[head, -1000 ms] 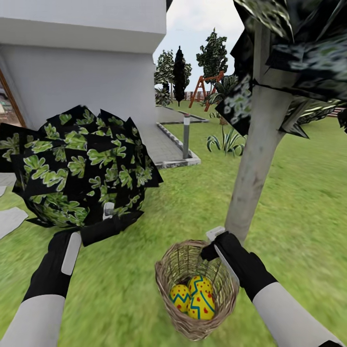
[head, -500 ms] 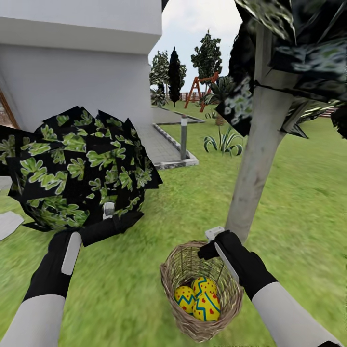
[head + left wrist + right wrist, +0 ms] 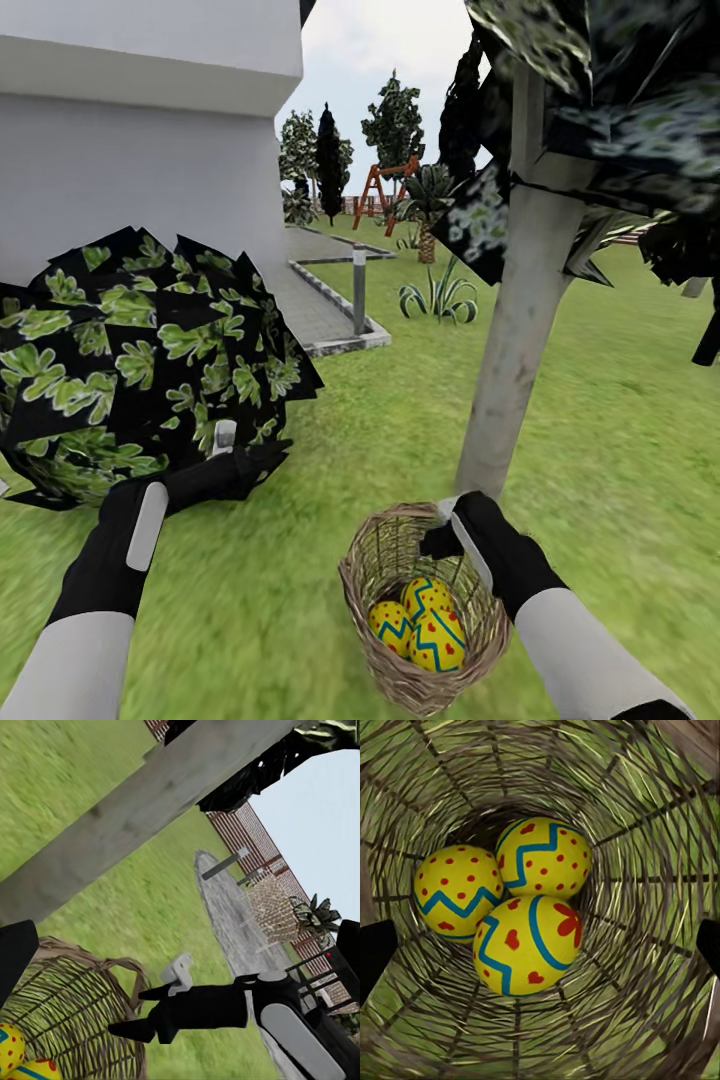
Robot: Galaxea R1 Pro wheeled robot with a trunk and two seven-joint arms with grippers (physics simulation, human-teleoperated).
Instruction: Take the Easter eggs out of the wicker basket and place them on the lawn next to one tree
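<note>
The head camera had swung right since the earlier frames; the wicker basket (image 3: 425, 620) stood on the mottled lawn (image 3: 620, 450) below the right gripper (image 3: 447, 528), jaws wide open above its woven inside. Three glossy Easter eggs (image 3: 514, 919) nestled inside, beside the smooth pale tree (image 3: 515, 320). The left gripper (image 3: 235, 458) hovered by the leafy bush (image 3: 140, 360), its opening unclear.

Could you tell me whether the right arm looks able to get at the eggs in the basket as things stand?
Probably yes: the right gripper sits at the wicker basket rim, and the three Easter eggs lie uncovered below its jaws.
</note>
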